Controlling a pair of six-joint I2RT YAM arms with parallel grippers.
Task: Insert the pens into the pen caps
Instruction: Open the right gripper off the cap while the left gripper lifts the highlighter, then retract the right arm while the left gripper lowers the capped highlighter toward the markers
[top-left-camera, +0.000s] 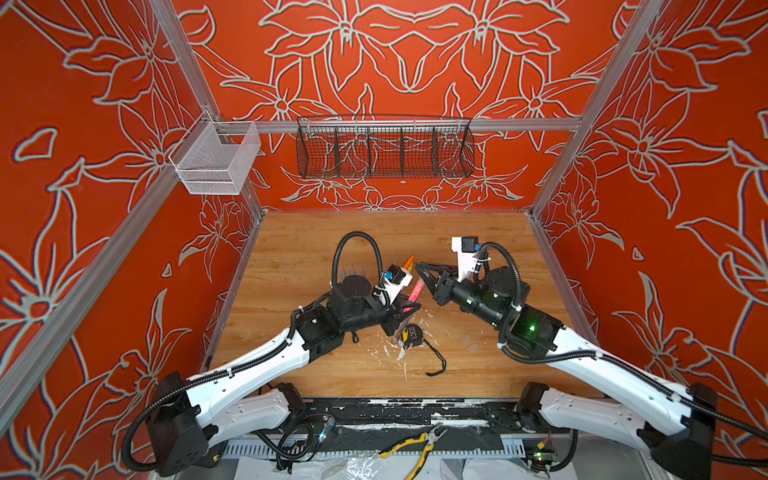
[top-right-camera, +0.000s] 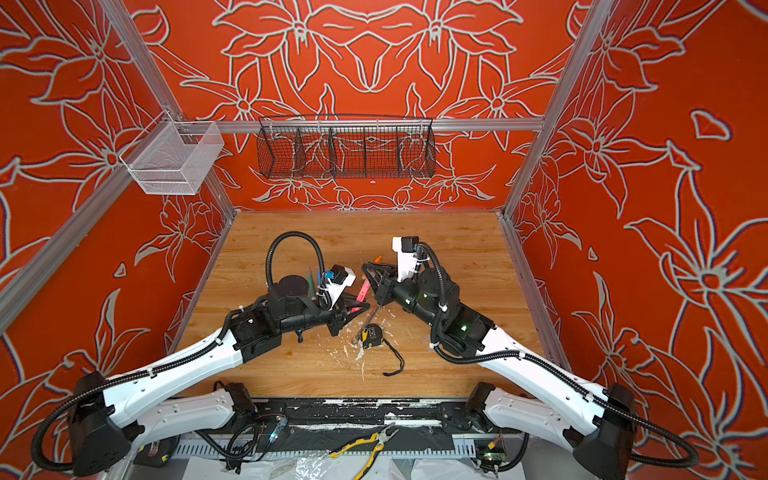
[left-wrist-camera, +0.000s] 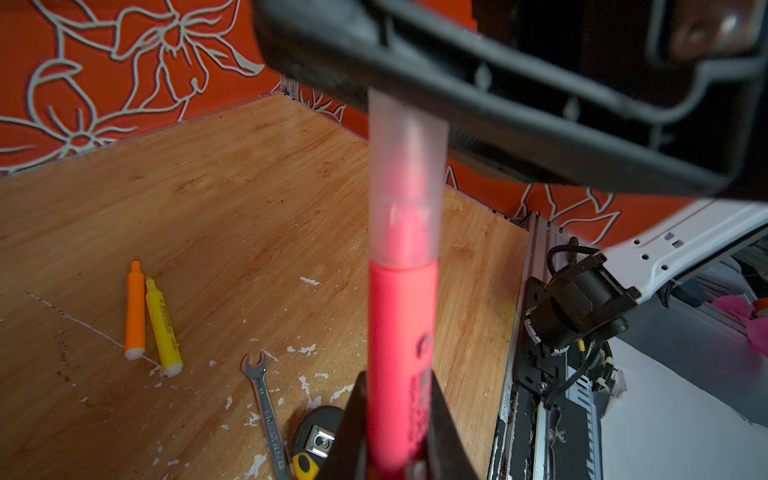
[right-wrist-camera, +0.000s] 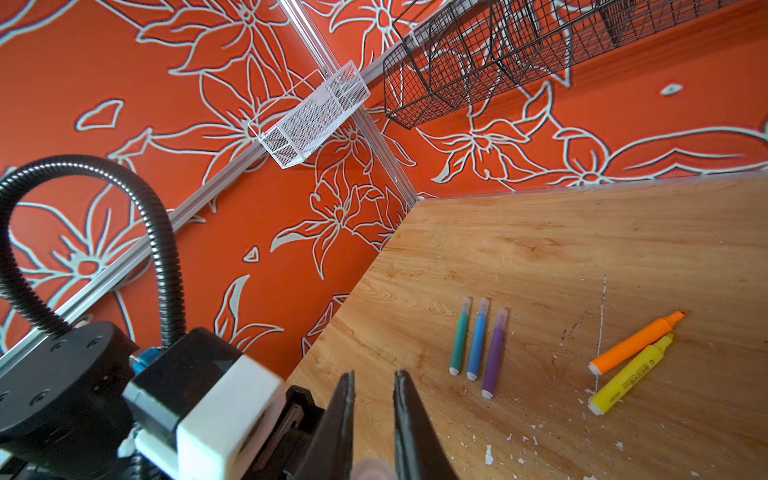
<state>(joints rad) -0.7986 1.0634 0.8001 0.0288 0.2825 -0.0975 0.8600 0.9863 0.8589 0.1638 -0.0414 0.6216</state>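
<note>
Pen in play: pink pen (left-wrist-camera: 402, 332), up off the table (top-left-camera: 299, 257), slanted, bridging the two grippers near mid-table.
Left: left gripper (left-wrist-camera: 397, 378) clamped on the pink barrel, one finger on each side.
Capping: clear cap (left-wrist-camera: 405, 187) sits over the pink pen's tip end. Pink shows through it and its lip meets the barrel. Its far end runs under a black finger of the other arm.
Right: right gripper (right-wrist-camera: 374, 376) pinching the cap. Its wrist view shows only a narrow gap at the fingertips, with the blurred cap end between the fingers further back.
Uncapped: orange pen (right-wrist-camera: 636, 343) and yellow pen (right-wrist-camera: 629, 380) lie flat, side by side and touching, tips bare, white ends pointing the same way. In a top view they lie just beyond the grippers.
Capped: green pen (right-wrist-camera: 460, 338), blue pen (right-wrist-camera: 478, 338) and purple pen (right-wrist-camera: 496, 353) lie in a tight parallel row, well apart from the orange/yellow pair. Clear caps (right-wrist-camera: 483, 305) are on all three. In both top views the left arm's wrist partly hides them.
Clutter: wrench (left-wrist-camera: 262, 399) lies flat just beside the tape measure (top-left-camera: 411, 334), near side of the held pen, among white flecks.
</note>
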